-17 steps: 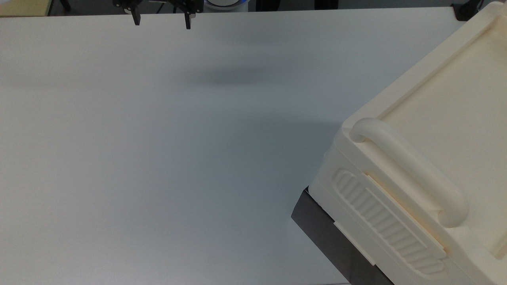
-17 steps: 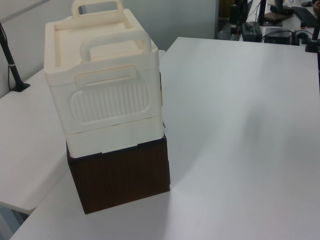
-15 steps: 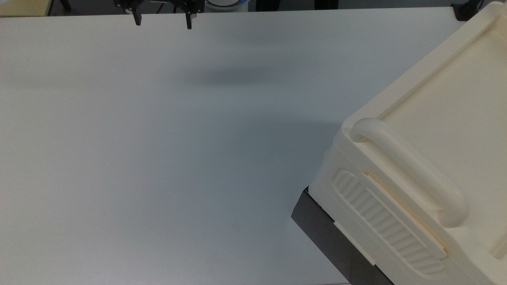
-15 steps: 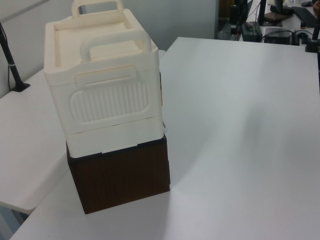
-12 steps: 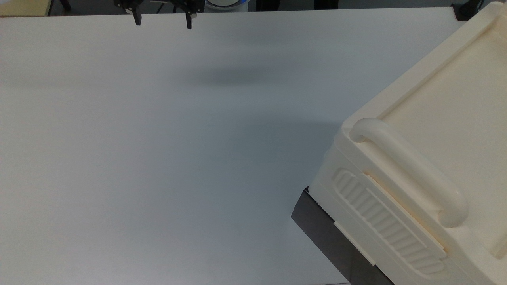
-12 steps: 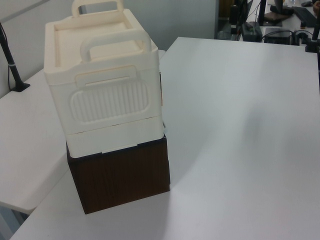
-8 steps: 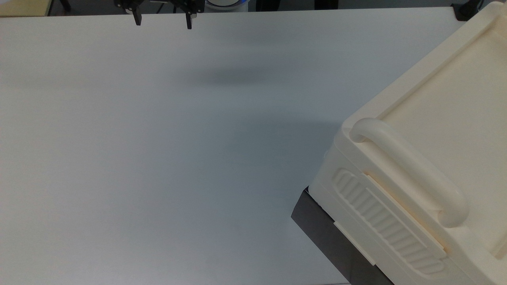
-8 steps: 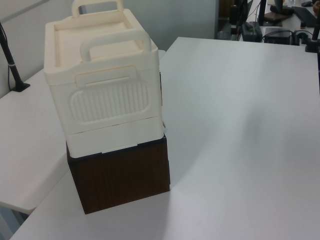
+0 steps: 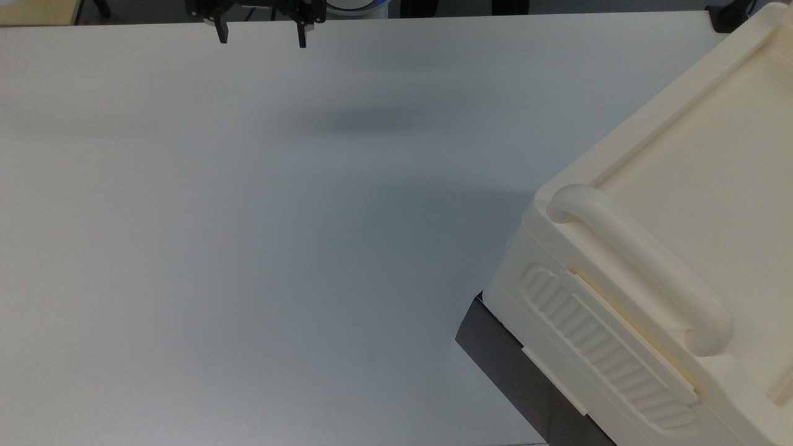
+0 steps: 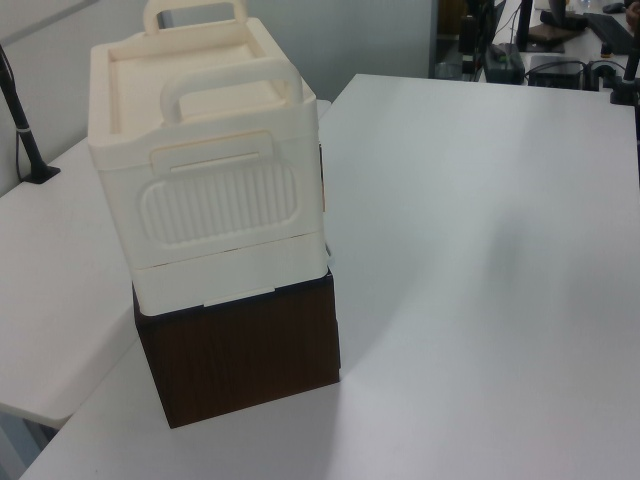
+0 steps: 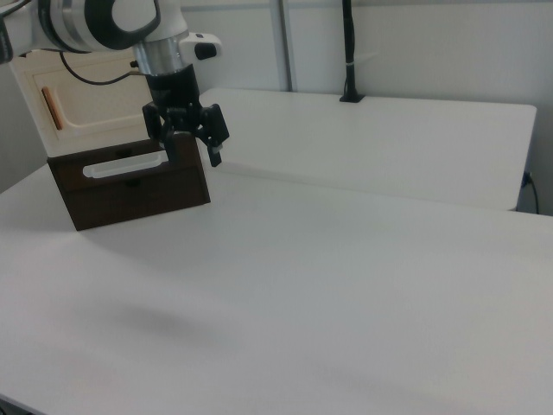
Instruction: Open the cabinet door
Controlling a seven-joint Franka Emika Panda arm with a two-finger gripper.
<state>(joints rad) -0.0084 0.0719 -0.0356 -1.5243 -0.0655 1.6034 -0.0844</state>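
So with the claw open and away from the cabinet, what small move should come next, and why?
Probably carry the claw toward the copper handle on the door. In the right view the claw hangs open above the table, apart from the cabinet, and the door looks shut, so closing that gap comes first.
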